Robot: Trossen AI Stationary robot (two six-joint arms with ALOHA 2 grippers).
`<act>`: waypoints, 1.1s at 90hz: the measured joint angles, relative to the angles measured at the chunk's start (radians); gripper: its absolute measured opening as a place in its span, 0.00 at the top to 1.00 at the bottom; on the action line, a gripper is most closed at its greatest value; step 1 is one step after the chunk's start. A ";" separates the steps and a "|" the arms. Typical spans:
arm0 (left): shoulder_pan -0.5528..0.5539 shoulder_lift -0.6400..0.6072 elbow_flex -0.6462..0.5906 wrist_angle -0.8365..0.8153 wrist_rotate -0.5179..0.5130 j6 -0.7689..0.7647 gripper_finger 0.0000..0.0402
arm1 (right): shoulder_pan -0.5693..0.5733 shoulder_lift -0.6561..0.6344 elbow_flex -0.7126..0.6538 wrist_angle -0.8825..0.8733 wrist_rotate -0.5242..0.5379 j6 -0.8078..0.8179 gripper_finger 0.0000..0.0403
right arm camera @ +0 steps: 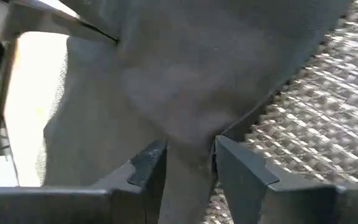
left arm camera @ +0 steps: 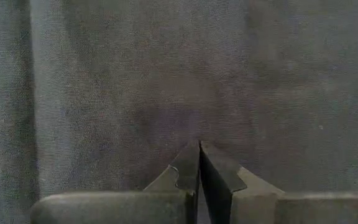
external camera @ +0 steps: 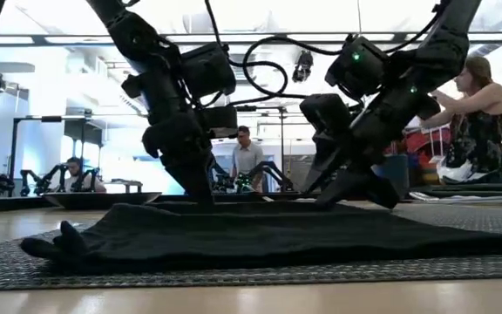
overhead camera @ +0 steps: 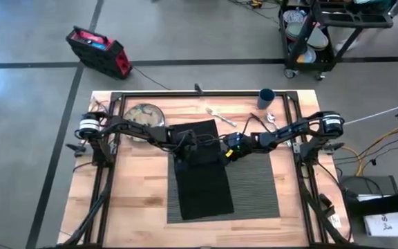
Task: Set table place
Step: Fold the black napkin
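A black cloth napkin (overhead camera: pixel 202 176) lies on the left part of the dark grey ribbed placemat (overhead camera: pixel 258 187) in the middle of the table (overhead camera: pixel 140 200). My left gripper (overhead camera: pixel 182 160) is down at the napkin's left edge, shut. My right gripper (overhead camera: pixel 226 153) is down at its right edge, open over the cloth. At the far side lie a round silvery plate (overhead camera: pixel 144 115), a fork (overhead camera: pixel 221 116), a dark blue cup (overhead camera: pixel 266 97) and another piece of cutlery (overhead camera: pixel 271 119). My left gripper comes from above, its shut fingertips (left arm camera: pixel 191 158) meeting on the napkin's surface (left arm camera: pixel 197 124). What cloth is between them is hidden by the fingers. The napkin lies flat on the placemat around it. My right gripper's two fingers stand apart at the napkin's right edge. The fingers slant down from the table's right. The cloth rises a little at the fingers; the rest lies on the placemat (right arm camera: pixel 316 124).
Black metal rails (overhead camera: pixel 112 149) edge the table on both sides, beside the arm bases. Bare wood (overhead camera: pixel 140 200) shows left and right of the placemat. In the low view, people (external camera: pixel 473 113) are in the room beyond the table.
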 joint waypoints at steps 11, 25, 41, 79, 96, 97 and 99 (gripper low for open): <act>0.000 0.000 0.000 -0.003 0.000 0.000 1.00 | -0.003 -0.030 -0.001 -0.038 0.001 -0.008 0.73; 0.000 0.000 0.000 -0.001 0.000 0.000 1.00 | -0.006 -0.037 -0.002 -0.072 0.002 -0.016 0.75; 0.000 0.001 -0.001 -0.001 0.000 0.000 1.00 | -0.006 -0.035 -0.002 -0.109 0.002 -0.015 0.74; 0.000 0.002 -0.002 0.010 0.000 -0.001 1.00 | -0.011 -0.032 -0.003 -0.099 0.013 -0.030 0.86; 0.000 0.002 -0.003 0.012 0.000 -0.007 1.00 | -0.011 -0.014 -0.003 -0.068 0.018 -0.044 0.99; 0.000 0.002 -0.003 0.012 0.000 -0.008 1.00 | -0.011 -0.013 -0.003 -0.067 0.018 -0.043 0.99; 0.000 0.002 -0.003 0.012 0.000 -0.009 1.00 | -0.011 -0.012 -0.003 -0.063 0.018 -0.041 0.99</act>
